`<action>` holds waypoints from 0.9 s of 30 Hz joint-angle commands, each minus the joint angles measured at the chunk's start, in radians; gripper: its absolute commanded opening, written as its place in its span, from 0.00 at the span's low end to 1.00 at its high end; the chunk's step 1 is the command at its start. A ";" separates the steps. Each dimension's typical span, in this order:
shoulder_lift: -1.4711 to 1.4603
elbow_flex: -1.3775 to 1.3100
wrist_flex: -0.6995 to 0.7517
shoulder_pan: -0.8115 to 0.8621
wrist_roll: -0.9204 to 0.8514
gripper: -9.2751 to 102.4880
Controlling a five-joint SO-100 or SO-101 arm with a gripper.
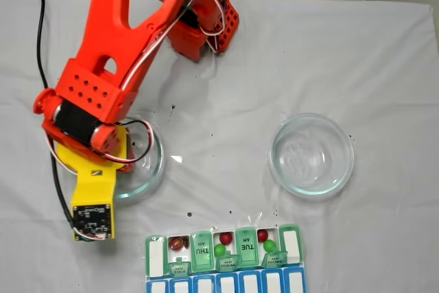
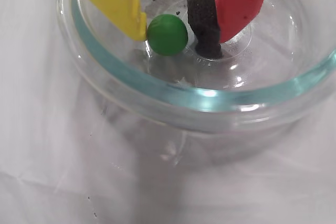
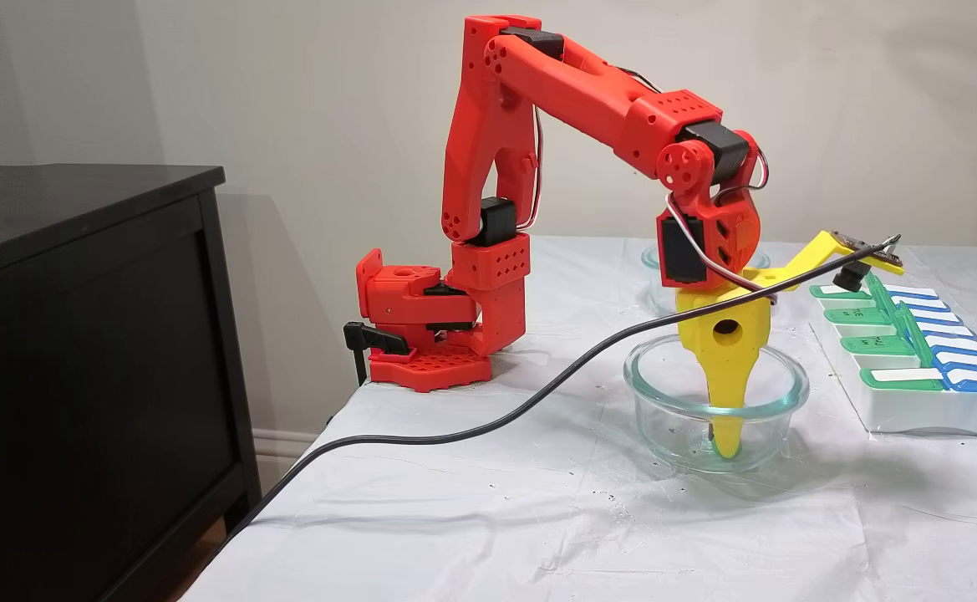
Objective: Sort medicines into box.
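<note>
A green medicine ball (image 2: 167, 34) sits low inside the left glass dish (image 2: 199, 98). My gripper (image 2: 181, 35) is part open around it, the yellow finger (image 2: 123, 3) at one side and the black pad (image 2: 206, 24) of the red finger just short of the other. In a fixed view from the side the gripper (image 3: 726, 439) reaches down into that dish (image 3: 664, 393). The box (image 1: 156, 255) lies at the front edge with several lids open; red balls (image 1: 226, 238) and green balls (image 1: 219, 250) lie in its compartments.
A second glass dish (image 1: 343, 169) stands to the right with nothing visible in it. A black cable (image 3: 455, 431) trails across the white cloth to the wrist camera. The arm's base (image 3: 429, 334) is clamped at the table's back edge beside a dark cabinet (image 3: 78, 334).
</note>
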 commanded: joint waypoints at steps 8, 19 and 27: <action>0.058 0.023 -0.077 -0.012 0.015 0.22; 0.051 0.028 -0.071 -0.018 0.057 0.16; 0.055 0.035 -0.064 -0.023 0.074 0.12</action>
